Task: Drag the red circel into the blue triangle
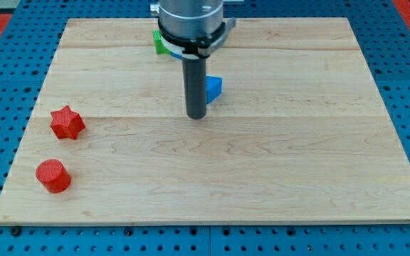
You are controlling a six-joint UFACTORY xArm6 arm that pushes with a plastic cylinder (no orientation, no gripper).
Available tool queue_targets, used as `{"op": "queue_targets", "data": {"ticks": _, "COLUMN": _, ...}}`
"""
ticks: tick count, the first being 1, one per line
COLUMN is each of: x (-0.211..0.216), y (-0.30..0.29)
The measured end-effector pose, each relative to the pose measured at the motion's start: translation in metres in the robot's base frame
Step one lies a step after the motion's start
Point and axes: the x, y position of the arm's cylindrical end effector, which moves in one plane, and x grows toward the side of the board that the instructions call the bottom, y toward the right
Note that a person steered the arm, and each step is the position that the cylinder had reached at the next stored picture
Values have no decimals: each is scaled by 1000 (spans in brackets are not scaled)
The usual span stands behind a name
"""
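The red circle (53,176) is a short red cylinder near the board's lower left corner. The blue triangle (214,87) lies above the board's middle, partly hidden behind my rod. My tip (196,116) rests on the board just left of and slightly below the blue triangle, close to it or touching. The red circle is far from my tip, toward the view's bottom left.
A red star (67,122) sits at the left side, just above the red circle. A green block (160,42) shows partly behind the arm's body near the view's top. The wooden board (297,178) lies on a blue pegboard surface.
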Motion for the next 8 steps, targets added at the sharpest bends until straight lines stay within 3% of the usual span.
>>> {"op": "queue_targets", "data": {"ticks": 1, "x": -52, "y": 20}}
{"op": "queue_targets", "data": {"ticks": 2, "x": -101, "y": -19}}
{"op": "queue_targets", "data": {"ticks": 3, "x": -117, "y": -24}}
{"op": "queue_targets", "data": {"ticks": 4, "x": -35, "y": -13}}
{"op": "queue_targets", "data": {"ticks": 5, "x": 75, "y": -46}}
{"op": "queue_targets", "data": {"ticks": 6, "x": 140, "y": -133}}
{"op": "queue_targets", "data": {"ticks": 7, "x": 167, "y": -207}}
{"op": "queue_targets", "data": {"ticks": 8, "x": 135, "y": -228}}
